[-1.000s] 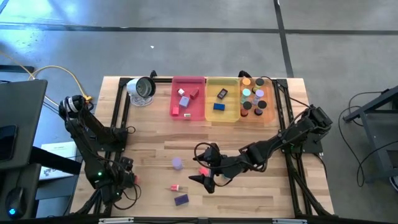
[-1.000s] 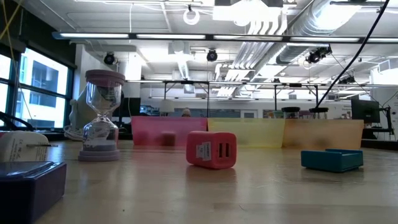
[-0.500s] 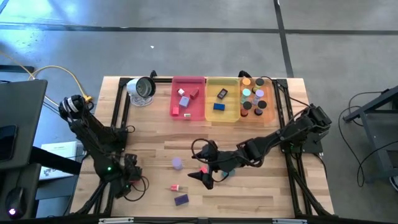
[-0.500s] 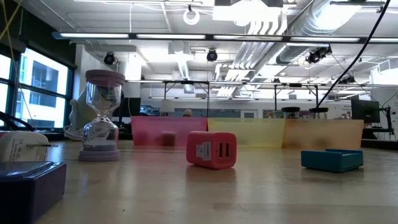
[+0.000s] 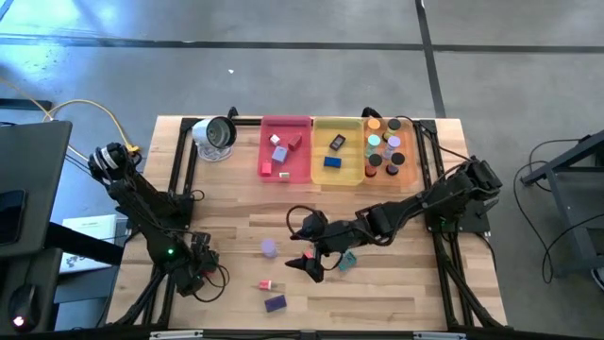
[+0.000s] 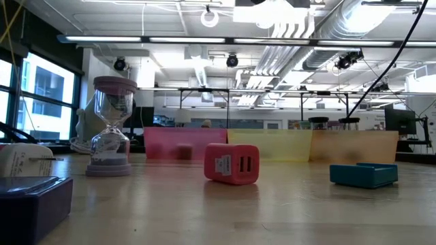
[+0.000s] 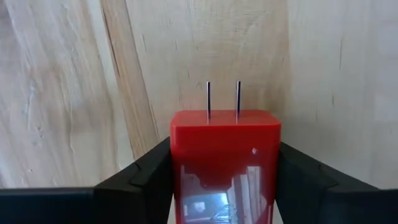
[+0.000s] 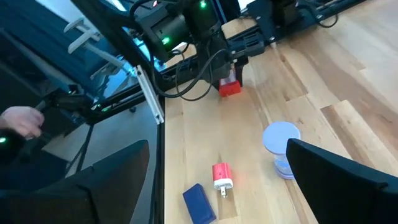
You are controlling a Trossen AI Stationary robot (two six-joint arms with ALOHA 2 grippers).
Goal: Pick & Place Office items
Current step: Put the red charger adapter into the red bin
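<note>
My left gripper (image 5: 200, 271) stands low over the table's near left part, pointing down, shut on a red block (image 7: 225, 165) with two metal prongs (image 7: 222, 99). The right wrist view shows this red block (image 8: 230, 88) under that gripper. My right gripper (image 5: 300, 248) hangs open above the table's middle, holding nothing. Below it lie a pinkish-red block (image 6: 231, 163), a lavender cylinder (image 5: 269, 247), a teal block (image 5: 347, 260), a small red-and-white plug (image 5: 267, 284) and a purple block (image 5: 275, 303). My left gripper pinches the red block by its two opposite side faces (image 7: 179, 168), one finger on each. The fingers (image 7: 146, 177) come from above, pointing down, and lie across the block. The pronged end sticks out past them, and the block sits on the wooden table.
Along the far edge stand a pink tray (image 5: 285, 170), a yellow tray (image 5: 337, 175) and an orange tray (image 5: 408, 151), each holding small pieces. A white cup-like thing stands at the far left. A person's hand (image 8: 18, 118) shows beyond the table's near edge.
My left gripper has sunk toward the table and shifted a little toward the table's right. My right arm has swung slightly toward the far edge, uncovering the teal block.
</note>
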